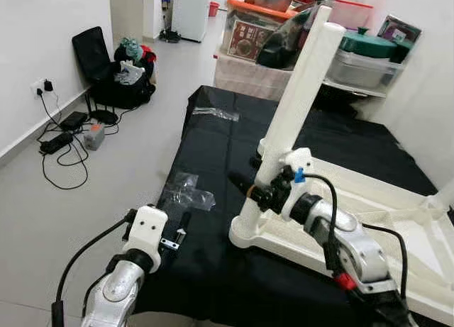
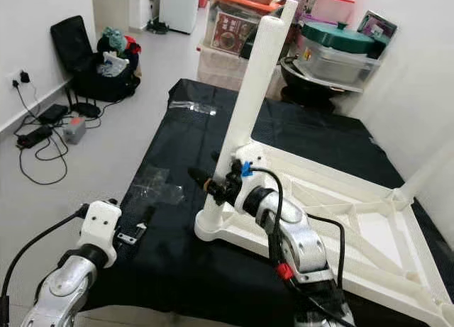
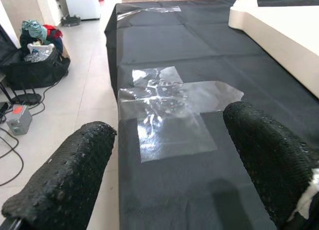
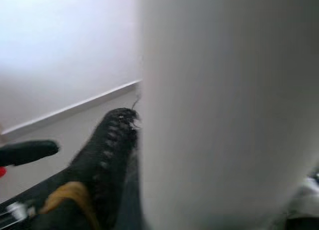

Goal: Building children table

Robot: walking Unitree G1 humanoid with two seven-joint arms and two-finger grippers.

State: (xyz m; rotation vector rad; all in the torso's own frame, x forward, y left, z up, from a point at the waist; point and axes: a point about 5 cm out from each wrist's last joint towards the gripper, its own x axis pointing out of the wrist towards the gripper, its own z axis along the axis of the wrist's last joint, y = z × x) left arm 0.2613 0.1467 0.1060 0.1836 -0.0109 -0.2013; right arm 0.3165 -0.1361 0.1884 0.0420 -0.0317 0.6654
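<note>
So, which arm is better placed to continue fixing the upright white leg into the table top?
The right. The right gripper already clasps the white leg near its base, while the left gripper hovers open over the black cloth, apart from it.

Tabletop (image 1: 397,220) lies upside down on black cloth (image 1: 213,150), leg (image 1: 294,107) upright at its near-left corner; clear tape (image 1: 186,192) left of it.

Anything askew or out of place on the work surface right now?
The white leg held by the right hand stands upright in its corner socket. Clear tape is stuck down on the black cloth.
</note>
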